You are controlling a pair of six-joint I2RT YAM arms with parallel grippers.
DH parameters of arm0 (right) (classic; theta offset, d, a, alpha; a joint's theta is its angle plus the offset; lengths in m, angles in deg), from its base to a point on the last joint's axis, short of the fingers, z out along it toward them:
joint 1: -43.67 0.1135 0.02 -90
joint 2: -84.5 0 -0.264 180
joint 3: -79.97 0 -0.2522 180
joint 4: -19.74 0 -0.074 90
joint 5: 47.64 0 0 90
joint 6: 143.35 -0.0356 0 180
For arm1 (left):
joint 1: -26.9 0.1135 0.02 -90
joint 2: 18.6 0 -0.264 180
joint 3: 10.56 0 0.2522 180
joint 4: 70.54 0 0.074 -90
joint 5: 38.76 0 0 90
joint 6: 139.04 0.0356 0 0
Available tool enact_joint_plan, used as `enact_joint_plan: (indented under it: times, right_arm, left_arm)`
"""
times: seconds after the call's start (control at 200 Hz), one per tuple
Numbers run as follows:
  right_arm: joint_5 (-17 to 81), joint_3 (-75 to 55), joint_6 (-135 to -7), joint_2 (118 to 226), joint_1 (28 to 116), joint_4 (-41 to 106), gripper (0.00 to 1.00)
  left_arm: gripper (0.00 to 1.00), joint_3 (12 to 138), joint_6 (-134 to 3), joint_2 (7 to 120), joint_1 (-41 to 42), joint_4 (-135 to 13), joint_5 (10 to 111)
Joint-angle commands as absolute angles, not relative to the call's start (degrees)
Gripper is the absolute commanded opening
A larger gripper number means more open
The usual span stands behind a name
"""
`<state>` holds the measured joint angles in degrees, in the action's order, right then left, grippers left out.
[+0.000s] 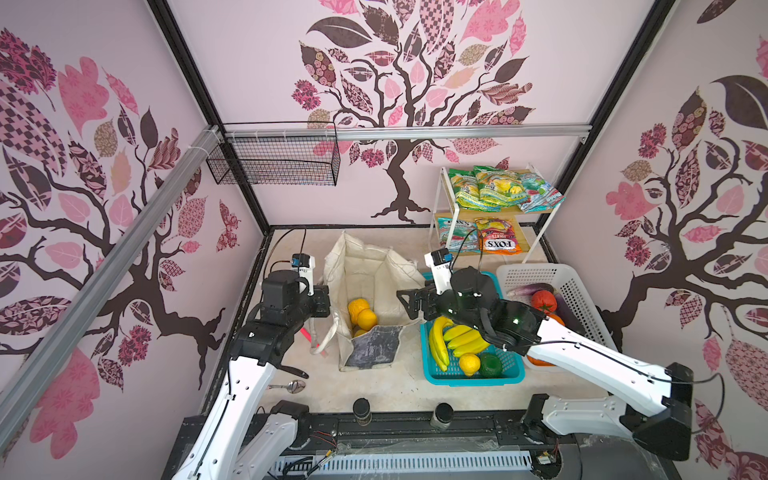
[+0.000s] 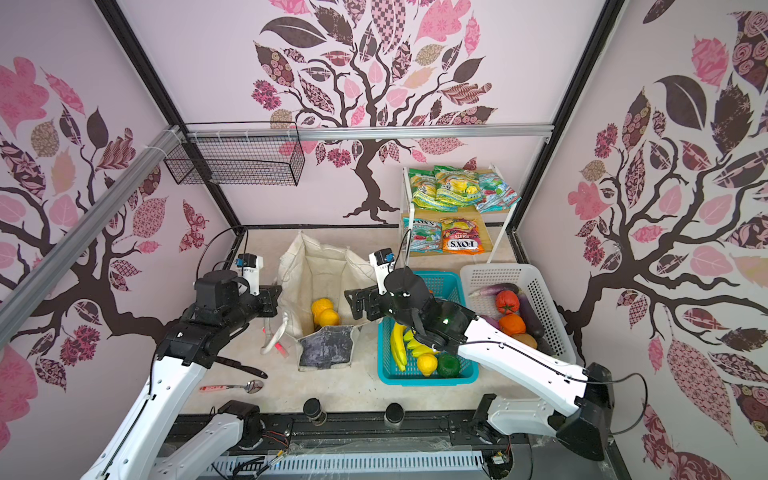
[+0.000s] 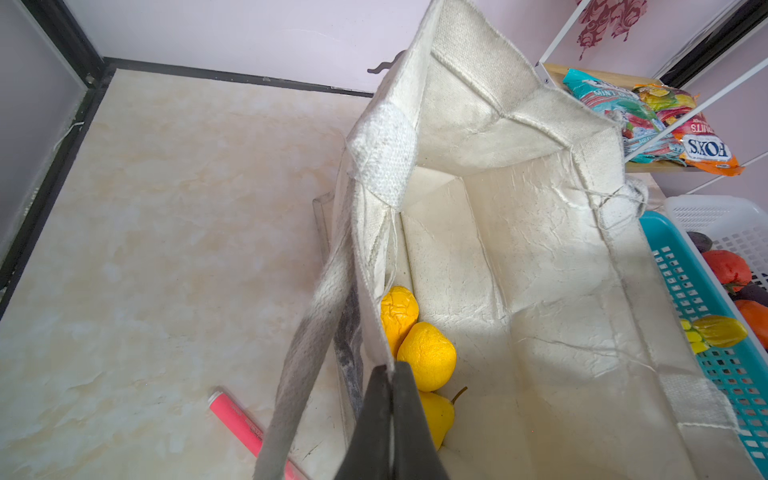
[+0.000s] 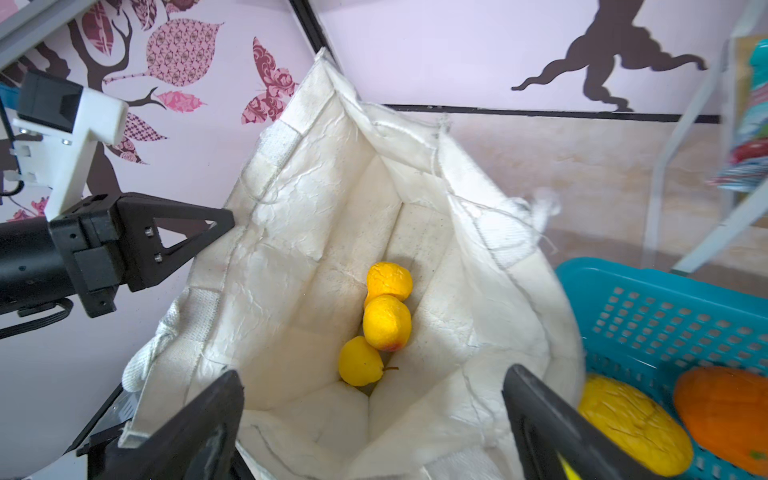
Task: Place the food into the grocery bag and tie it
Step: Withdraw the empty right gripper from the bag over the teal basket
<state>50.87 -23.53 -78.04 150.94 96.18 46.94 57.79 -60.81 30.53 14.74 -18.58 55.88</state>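
I am pinching the left rim of the grocery bag (image 1: 374,266) with my left gripper (image 3: 392,368), jaws pressed together on the canvas. The bag is standing upright mid-table with its mouth gaping, and three yellow fruits (image 4: 386,322) are lying on its bottom. My right gripper (image 4: 374,378) is hovering over the bag's right side, jaws spread wide with nothing between them. Just right of the bag, the teal basket (image 1: 469,380) is holding bananas (image 1: 440,345) and a lemon (image 1: 469,363). Beside it the white basket (image 1: 582,291) is carrying a tomato (image 1: 543,300). Snack packets (image 1: 494,189) are lying on the shelf (image 2: 480,226) behind.
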Motion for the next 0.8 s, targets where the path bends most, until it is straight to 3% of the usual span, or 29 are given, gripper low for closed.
enact_joint_plan:
  times: [0.0, 0.165, 0.34, 0.795]
  right_arm:
    - [53.13, -26.83, -79.77, 144.02, 92.20, 49.76, 1.00]
    - [49.45, -32.87, -80.29, 136.48, 85.16, 51.34, 1.00]
    - [42.71, -36.54, -80.94, 136.72, 79.33, 54.92, 0.94]
    - [63.49, -41.10, -74.35, 137.49, 77.65, 57.94, 0.95]
  left_arm:
    - [0.00, 57.28, -60.56, 30.43, 14.42, -18.54, 56.15]
    - [0.00, 57.30, -60.72, 30.26, 14.42, -18.63, 56.18]
    - [0.00, 57.26, -60.95, 30.39, 14.30, -18.79, 56.26]
    - [0.00, 57.40, -61.08, 30.40, 14.19, -18.63, 56.87]
